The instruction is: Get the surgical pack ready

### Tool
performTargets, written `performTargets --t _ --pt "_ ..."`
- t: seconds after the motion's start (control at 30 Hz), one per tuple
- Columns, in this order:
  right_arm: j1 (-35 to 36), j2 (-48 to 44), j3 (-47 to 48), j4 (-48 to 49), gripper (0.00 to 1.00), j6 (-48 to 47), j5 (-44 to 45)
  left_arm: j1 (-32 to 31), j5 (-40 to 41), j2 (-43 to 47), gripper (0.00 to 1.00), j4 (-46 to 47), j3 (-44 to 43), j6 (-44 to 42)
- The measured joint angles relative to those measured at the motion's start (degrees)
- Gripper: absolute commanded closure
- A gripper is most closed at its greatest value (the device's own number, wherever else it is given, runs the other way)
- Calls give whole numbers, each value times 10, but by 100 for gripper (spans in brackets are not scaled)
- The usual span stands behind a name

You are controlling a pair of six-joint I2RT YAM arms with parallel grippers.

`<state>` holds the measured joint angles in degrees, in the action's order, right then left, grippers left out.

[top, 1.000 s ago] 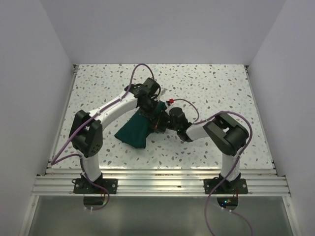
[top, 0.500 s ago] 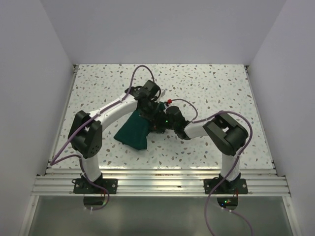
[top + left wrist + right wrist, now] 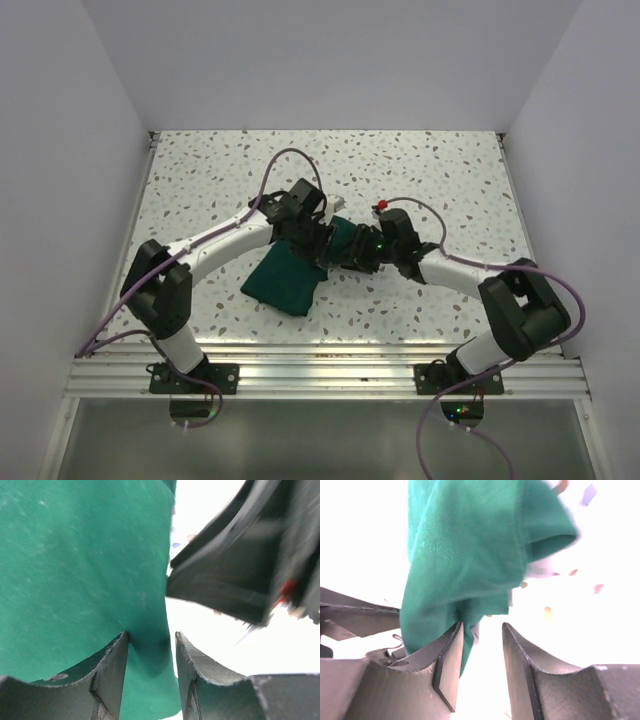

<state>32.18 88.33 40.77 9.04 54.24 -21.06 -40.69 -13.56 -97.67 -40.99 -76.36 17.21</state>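
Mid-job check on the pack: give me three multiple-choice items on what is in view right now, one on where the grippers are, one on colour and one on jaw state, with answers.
1. Where on the green cloth do the left gripper and the right gripper meet?
A. its near-left corner
B. its far-right end
C. off it altogether

2. What colour is the cloth?
A. white
B. blue
C. dark green

3. How do the right gripper's jaws stand?
A. apart
B. pressed tight together
C. out of view

Answers:
1 B: the top view shows both wrists converging on the bundle's far-right end.
2 C: all three views show dark green fabric.
3 A: the right wrist view shows bright table in the gap between them.
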Motion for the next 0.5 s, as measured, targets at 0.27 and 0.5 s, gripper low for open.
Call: performTargets --t 0.27,0.5 --pt "-80 -61 10 -124 74 -72 -26 -2 -29 37 59 32 15 19" --pt "-156 -60 85 -206 83 -115 -55 -4 -68 37 63 96 41 38"
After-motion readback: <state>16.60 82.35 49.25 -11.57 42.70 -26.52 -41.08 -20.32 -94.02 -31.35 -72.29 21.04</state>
